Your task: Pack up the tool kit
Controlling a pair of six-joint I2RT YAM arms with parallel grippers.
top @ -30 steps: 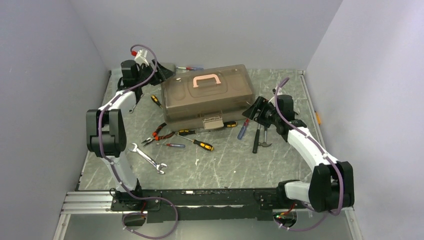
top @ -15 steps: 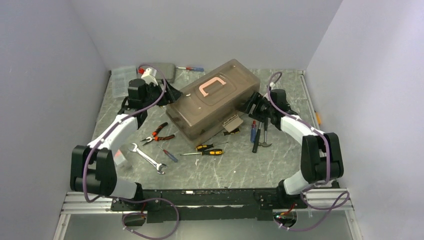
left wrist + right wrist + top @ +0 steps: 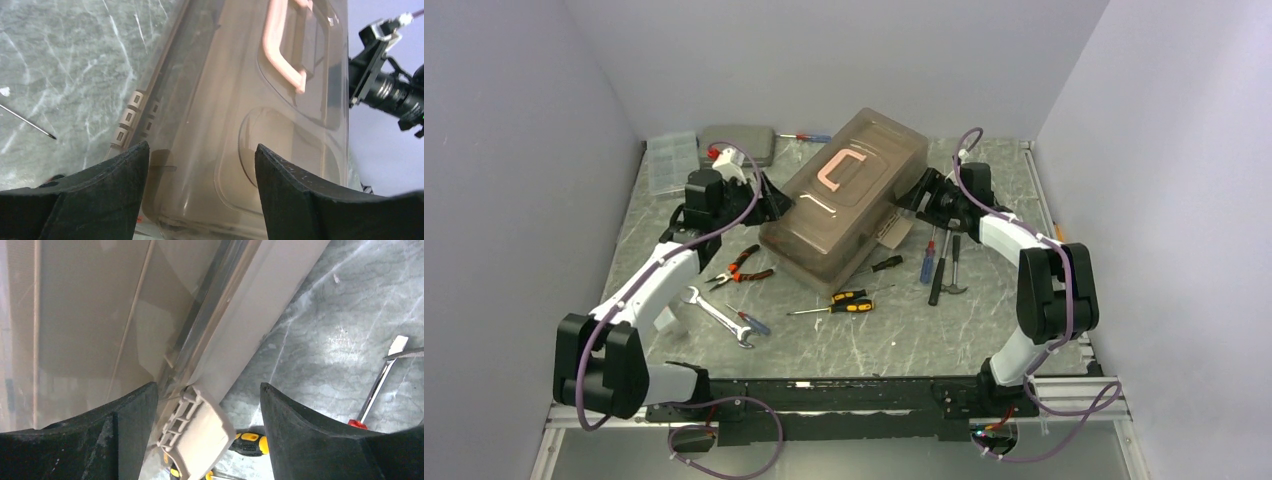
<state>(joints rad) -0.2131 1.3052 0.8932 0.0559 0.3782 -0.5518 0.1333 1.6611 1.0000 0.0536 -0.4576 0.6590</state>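
Observation:
The tool kit's taupe toolbox (image 3: 849, 205) lies diagonally mid-table, lid down, pink handle (image 3: 837, 168) on top. My left gripper (image 3: 771, 204) is open at its near-left end; in the left wrist view the jaws (image 3: 202, 155) straddle the smoky lid (image 3: 220, 105). My right gripper (image 3: 916, 194) is open at the box's right side. Between its fingers (image 3: 209, 390) hangs the loose latch flap (image 3: 200, 435). Loose on the table are pliers (image 3: 742, 265), yellow-handled screwdrivers (image 3: 849, 301), a blue screwdriver (image 3: 929, 262), a hammer (image 3: 944, 272) and a wrench (image 3: 717, 314).
A flat grey case (image 3: 740, 143) and a clear organiser box (image 3: 670, 160) sit at the back left, with a small screwdriver (image 3: 809, 137) beside them. Walls close in on three sides. The metal rail (image 3: 824, 395) with the arm bases runs along the near edge.
The toolbox has swung anticlockwise from lying across the table to a diagonal. The left gripper came nearer with its end; the right gripper went farther back. Tools near the box shifted.

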